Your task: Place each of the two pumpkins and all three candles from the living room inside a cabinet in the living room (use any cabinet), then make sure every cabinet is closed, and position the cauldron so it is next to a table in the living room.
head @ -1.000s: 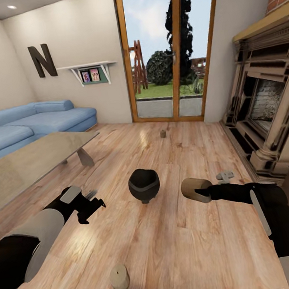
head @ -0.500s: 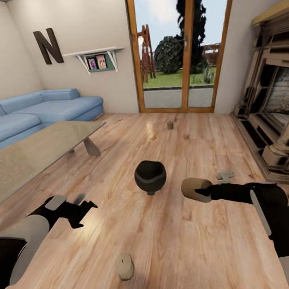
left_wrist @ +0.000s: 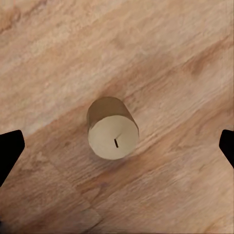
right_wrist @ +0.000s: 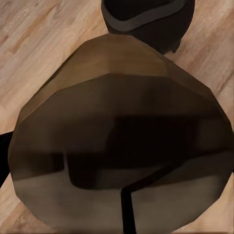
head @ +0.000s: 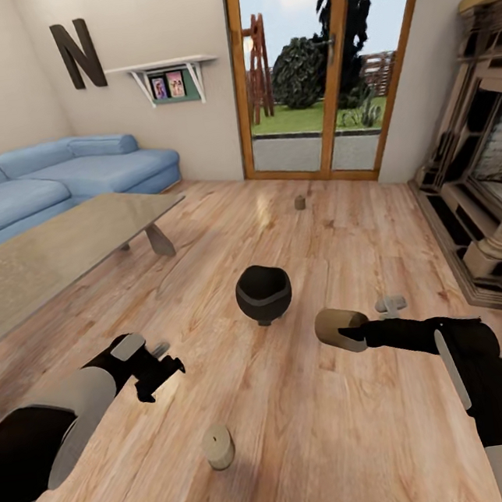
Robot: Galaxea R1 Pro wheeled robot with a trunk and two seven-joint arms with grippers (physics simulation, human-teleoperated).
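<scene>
The right gripper has its fingers clenched on 1 candle, held above the floor with its flat end toward the room; in the right wrist view this candle looms large and dark, and the cauldron sits just past it. The left gripper hangs over the planks with its fingers released: in the left wrist view 1 dark fingertip shows at each side, well apart, and a second candle stands upright on the floor between them, wick up, untouched. In the head view that candle stands on the floor near the left gripper, closer to the robot.

The cauldron rests on the floor between the 2 arms and farther out, apart from the table, whose glass tabletop lies ahead on the left. A third candle stands far off near the glass doors. A blue sofa lines the left wall, and the fireplace is on the right.
</scene>
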